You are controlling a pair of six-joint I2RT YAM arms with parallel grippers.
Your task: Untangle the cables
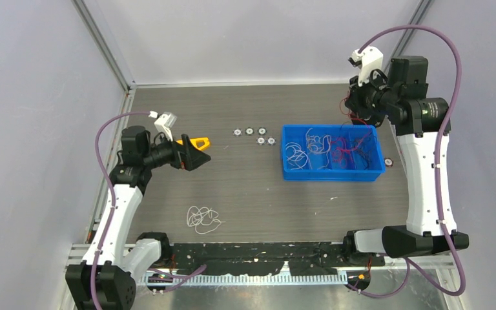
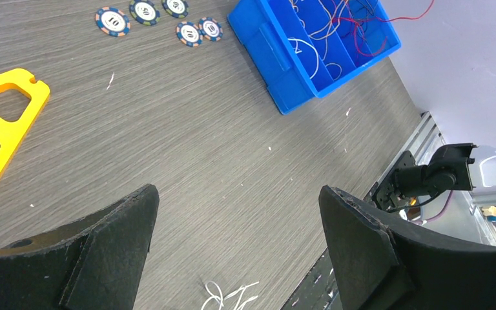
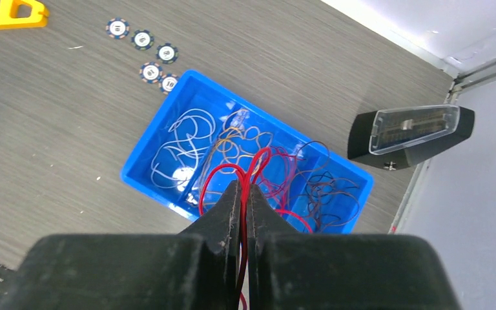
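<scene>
A blue divided tray (image 1: 292, 172) holds sorted thin cables: white in the left cell, orange and red in the middle, dark ones at the right (image 3: 326, 194). My right gripper (image 3: 241, 187) is shut on red cables (image 3: 223, 171), held high above the tray's far right end (image 1: 355, 106). A small clump of white cables (image 1: 201, 218) lies on the table near the front left; its tip shows in the left wrist view (image 2: 229, 296). My left gripper (image 2: 236, 200) is open and empty, raised above the table left of centre (image 1: 197, 158).
A yellow plastic triangle (image 1: 194, 143) lies behind the left gripper. Several poker chips (image 1: 254, 134) sit left of the tray; one chip (image 1: 388, 162) lies at its right. The tray's rim shows in both wrist views (image 2: 278, 58) (image 3: 148, 187).
</scene>
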